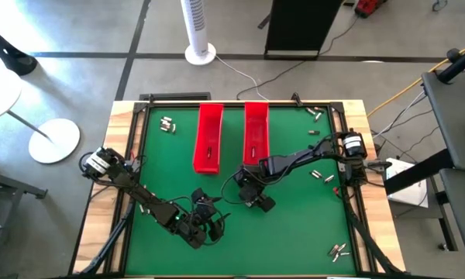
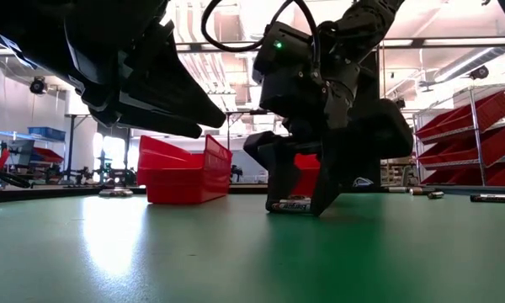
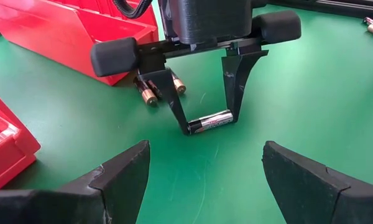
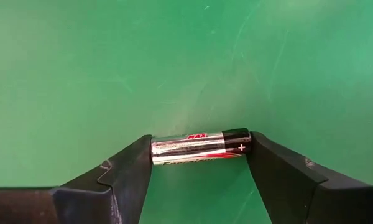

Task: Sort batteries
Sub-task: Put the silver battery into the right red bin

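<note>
Right wrist view: right gripper (image 4: 199, 163) clamps a battery (image 4: 200, 147) end to end on the mat (image 4: 174, 62) — left gripper (image 3: 205, 171) spread wide.

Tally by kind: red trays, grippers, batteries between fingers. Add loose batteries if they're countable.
Red trays: 2
Grippers: 2, left gripper, right gripper
Battery between the right gripper's fingers, lying on the table: 1
Total: 5
Loose batteries lie scattered on the table, too small to count.
</note>
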You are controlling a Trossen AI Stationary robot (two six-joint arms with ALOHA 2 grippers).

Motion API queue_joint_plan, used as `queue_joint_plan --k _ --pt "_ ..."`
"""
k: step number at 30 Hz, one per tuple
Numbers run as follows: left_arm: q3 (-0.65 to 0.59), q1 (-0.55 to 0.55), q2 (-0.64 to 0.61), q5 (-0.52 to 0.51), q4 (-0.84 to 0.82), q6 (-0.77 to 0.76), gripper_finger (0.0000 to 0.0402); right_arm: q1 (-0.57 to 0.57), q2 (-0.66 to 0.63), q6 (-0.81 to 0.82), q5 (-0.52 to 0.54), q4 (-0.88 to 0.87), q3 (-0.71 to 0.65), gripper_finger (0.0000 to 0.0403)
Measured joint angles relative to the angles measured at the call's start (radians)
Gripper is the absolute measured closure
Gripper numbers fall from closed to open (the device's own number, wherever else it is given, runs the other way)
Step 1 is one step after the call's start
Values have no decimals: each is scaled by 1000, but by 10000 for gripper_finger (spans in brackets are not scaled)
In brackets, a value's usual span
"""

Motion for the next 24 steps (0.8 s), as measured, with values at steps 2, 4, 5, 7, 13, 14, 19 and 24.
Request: queue_joint_plan --k 2,4,5,7,13,14,19,24 --pt "0 0 0 0 0 0 116 0 0 0 0 2 0 149" --pt "0 0 0 0 0 0 116 0 1 0 0 4 0 142" --pt "0 0 0 0 0 0 116 0 1 1 0 4 0 138" --pt "0 0 0 0 0 0 116 0 1 1 0 7 0 132" --pt "0 0 0 0 1 0 116 5 1 2 0 21 0 128" --pt "0 0 0 0 1 0 116 5 1 2 0 22 0 130" --pt "0 0 0 0 1 0 116 7 1 1 0 22 0 151" --pt "0 0 0 0 2 0 116 8 1 1 -3 24 0 167"
